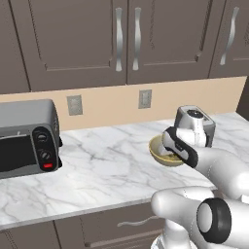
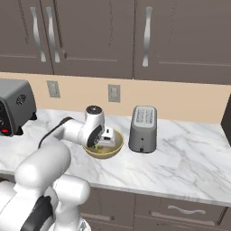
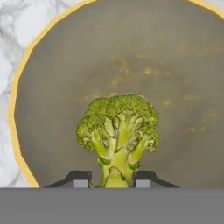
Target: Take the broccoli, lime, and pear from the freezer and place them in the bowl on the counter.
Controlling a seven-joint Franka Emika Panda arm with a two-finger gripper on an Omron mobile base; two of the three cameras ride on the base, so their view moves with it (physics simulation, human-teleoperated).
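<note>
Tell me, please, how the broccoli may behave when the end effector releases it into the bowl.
The broccoli is held by its narrow stalk and its head is wider, so it will probably tip onto its side. Its bumpy florets look unlikely to roll far. The bowl curves upward, which should keep it inside.

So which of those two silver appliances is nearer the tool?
The slotted toaster, right beside the bowl where the tool holds broccoli; the oven sits far left.
</note>
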